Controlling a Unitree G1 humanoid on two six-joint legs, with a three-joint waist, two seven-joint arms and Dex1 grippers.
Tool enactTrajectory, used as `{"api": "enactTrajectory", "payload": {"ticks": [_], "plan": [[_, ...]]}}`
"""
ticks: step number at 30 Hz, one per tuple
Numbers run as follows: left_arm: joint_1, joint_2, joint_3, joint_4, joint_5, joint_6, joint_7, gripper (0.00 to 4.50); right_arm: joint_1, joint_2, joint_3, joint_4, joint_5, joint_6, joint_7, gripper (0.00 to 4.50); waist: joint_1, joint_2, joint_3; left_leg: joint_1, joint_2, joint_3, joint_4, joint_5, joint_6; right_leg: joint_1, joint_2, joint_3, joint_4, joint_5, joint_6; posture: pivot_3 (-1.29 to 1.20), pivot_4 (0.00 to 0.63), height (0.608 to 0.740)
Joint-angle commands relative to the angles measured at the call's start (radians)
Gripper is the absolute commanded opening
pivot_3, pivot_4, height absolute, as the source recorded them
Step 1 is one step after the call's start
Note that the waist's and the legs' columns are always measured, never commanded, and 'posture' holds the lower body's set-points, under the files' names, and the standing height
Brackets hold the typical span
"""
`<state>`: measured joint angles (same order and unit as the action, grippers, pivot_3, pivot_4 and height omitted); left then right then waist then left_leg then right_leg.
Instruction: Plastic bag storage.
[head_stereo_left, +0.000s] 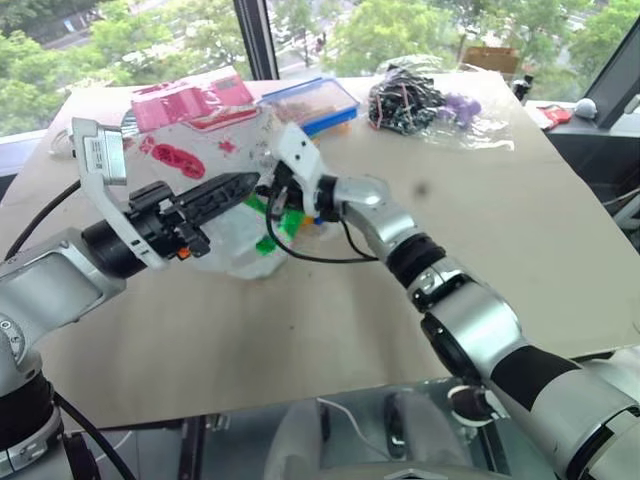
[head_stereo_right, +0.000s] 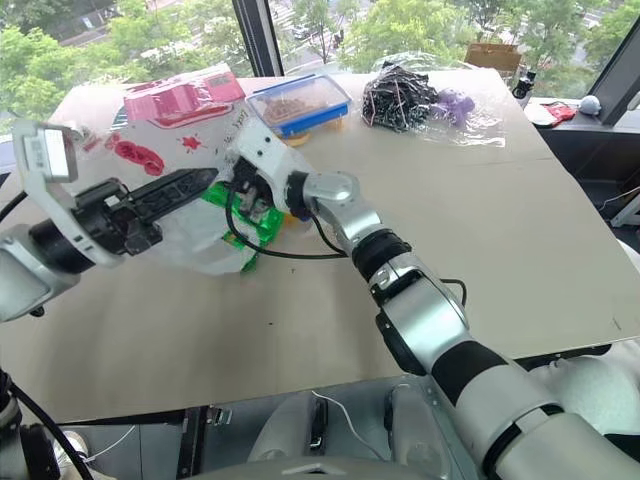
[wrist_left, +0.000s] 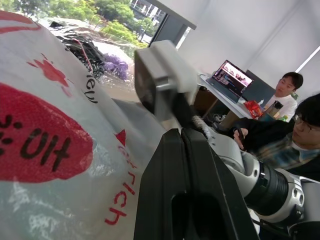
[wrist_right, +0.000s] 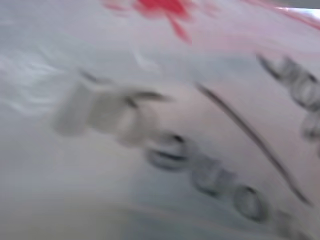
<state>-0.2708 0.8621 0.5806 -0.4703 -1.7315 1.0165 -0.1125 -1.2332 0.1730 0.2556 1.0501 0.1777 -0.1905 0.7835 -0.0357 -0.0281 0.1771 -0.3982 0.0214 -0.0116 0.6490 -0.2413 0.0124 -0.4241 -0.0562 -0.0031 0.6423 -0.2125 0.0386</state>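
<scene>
Beige tabletop (head_stereo_right: 520, 240) by treetop windows (head_stereo_left: 180, 30); both arms' fingers clenched, perhaps on the plastic bag (head_stereo_right: 150, 215).

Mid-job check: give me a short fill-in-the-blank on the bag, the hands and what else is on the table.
1. The plastic bag carries logos printed in ____.
2. The left hand has its black fingers ____.
3. The container behind the bag has a ____ rim.
4. The cable bundle lies beside something ____ in clear wrap.

Missing words: red; shut; blue; purple
</scene>
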Motion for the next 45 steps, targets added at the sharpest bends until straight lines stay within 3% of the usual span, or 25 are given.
{"api": "enactTrajectory", "payload": {"ticks": [1, 4, 6, 9, 13, 16, 20, 21, 26, 32, 36, 42, 45], "plan": [[-0.01, 0.006, -0.005, -0.026, -0.035, -0.089, 0.063, 0.0, -0.07, 0.211, 0.066, 0.026, -0.088, -0.115, 0.026, 0.73, -0.002, 0.0, 0.0, -0.001, -0.001, 0.001, 0.0, 0.0, -0.001, -0.001, 0.0, 0.0, 0.0, 0.0, 0.0, 0.0, 0.15, 0.74], [-0.047, -0.024, -0.036, 0.037, 0.014, -0.145, 0.101, 0.0, 0.0, 0.139, 0.082, -0.06, -0.098, -0.118, 0.055, 1.72, -0.002, 0.0, 0.0, -0.001, 0.0, 0.001, -0.001, 0.001, -0.002, -0.002, 0.001, 0.001, 0.001, 0.0, 0.0, 0.0, 0.15, 0.74], [-0.064, -0.032, -0.051, 0.077, 0.049, -0.167, 0.106, 0.0, 0.043, 0.101, 0.074, -0.137, -0.079, -0.09, 0.07, 2.69, -0.001, 0.0, 0.0, -0.002, 0.0, 0.001, -0.001, 0.001, -0.002, -0.003, 0.002, 0.001, 0.002, 0.0, 0.0, 0.0, 0.15, 0.74], [-0.104, -0.043, -0.079, 0.167, 0.114, -0.186, 0.08, 0.0, 0.139, 0.015, 0.062, -0.353, -0.062, -0.009, 0.053, 2.69, 0.001, 0.0, 0.0, -0.001, 0.0, 0.001, -0.001, 0.001, -0.002, -0.003, 0.002, 0.0, 0.002, 0.0, 0.0, 0.0, 0.15, 0.74], [-0.189, -0.052, -0.131, 0.299, 0.234, -0.201, 0.023, 0.0, 0.276, -0.103, 0.052, -0.711, 0.008, 0.273, 0.08, 2.69, 0.019, 0.0, 0.0, -0.002, -0.001, 0.001, -0.001, 0.001, -0.002, -0.003, 0.002, 0.0, 0.002, 0.0, 0.0, 0.0, 0.15, 0.74], [-0.25, -0.056, -0.165, 0.377, 0.318, -0.201, -0.035, 0.0, 0.351, -0.16, 0.021, -0.911, 0.013, 0.454, 0.0, 2.69, 0.025, 0.0, 0.0, -0.003, -0.001, 0.002, 0.001, 0.002, -0.003, -0.003, 0.002, 0.0, 0.003, 0.0, 0.0, 0.0, 0.15, 0.74], [-0.307, -0.06, -0.183, 0.445, 0.393, -0.187, -0.109, 0.0, 0.435, -0.191, -0.03, -1.094, -0.002, 0.639, -0.152, 4.4, 0.022, 0.0, 0.0, -0.003, -0.001, 0.005, 0.0, 0.002, -0.003, -0.003, 0.003, -0.001, 0.003, 0.0, 0.0, 0.0, 0.15, 0.74], [-0.317, -0.058, -0.188, 0.458, 0.413, -0.185, -0.128, 0.0, 0.45, -0.201, -0.04, -1.12, 0.004, 0.689, -0.171, 4.46, 0.019, 0.0, 0.0, -0.003, 0.0, 0.005, 0.0, 0.002, -0.003, -0.004, 0.003, -0.001, 0.003, 0.0, 0.0, 0.0, 0.15, 0.74], [-0.317, -0.059, -0.189, 0.454, 0.474, -0.164, -0.19, 0.0, 0.446, -0.189, -0.091, -1.03, -0.023, 0.804, -0.311, 4.46, 0.016, -0.001, 0.0, -0.002, 0.0, 0.007, 0.0, 0.002, -0.003, -0.004, 0.004, 0.0, 0.005, 0.0, 0.0, 0.0, 0.15, 0.74], [-0.293, -0.057, -0.154, 0.389, 0.49, -0.138, -0.204, 0.0, 0.334, -0.144, -0.142, -0.638, -0.042, 0.658, -0.361, 4.46, 0.012, -0.001, 0.0, -0.002, 0.0, 0.007, 0.0, 0.002, -0.003, -0.004, 0.004, 0.001, 0.004, 0.0, 0.0, 0.0, 0.15, 0.74], [-0.245, -0.04, -0.136, 0.316, 0.504, -0.127, -0.209, 0.0, 0.282, -0.132, -0.177, -0.488, -0.029, 0.58, -0.349, 4.46, 0.002, -0.001, 0.0, -0.003, 0.0, 0.007, 0.0, 0.002, -0.003, -0.004, 0.003, 0.001, 0.004, 0.0, 0.0, 0.0, 0.15, 0.74], [-0.205, -0.04, -0.101, 0.261, 0.495, -0.109, -0.193, 0.0, 0.287, -0.157, -0.171, -0.528, -0.024, 0.578, -0.295, 2.1, -0.002, 0.0, 0.0, -0.005, 0.0, 0.005, 0.0, 0.002, -0.003, -0.006, 0.003, 0.001, 0.003, 0.0, 0.0, 0.0, 0.15, 0.74], [-0.207, -0.047, -0.102, 0.263, 0.498, -0.106, -0.188, 0.0, 0.327, -0.182, -0.16, -0.622, -0.014, 0.626, -0.264, 2.1, -0.002, 0.0, 0.0, -0.005, 0.0, 0.004, 0.0, 0.002, -0.002, -0.006, 0.003, 0.0, 0.004, 0.0, 0.0, 0.0, 0.15, 0.74]]}}
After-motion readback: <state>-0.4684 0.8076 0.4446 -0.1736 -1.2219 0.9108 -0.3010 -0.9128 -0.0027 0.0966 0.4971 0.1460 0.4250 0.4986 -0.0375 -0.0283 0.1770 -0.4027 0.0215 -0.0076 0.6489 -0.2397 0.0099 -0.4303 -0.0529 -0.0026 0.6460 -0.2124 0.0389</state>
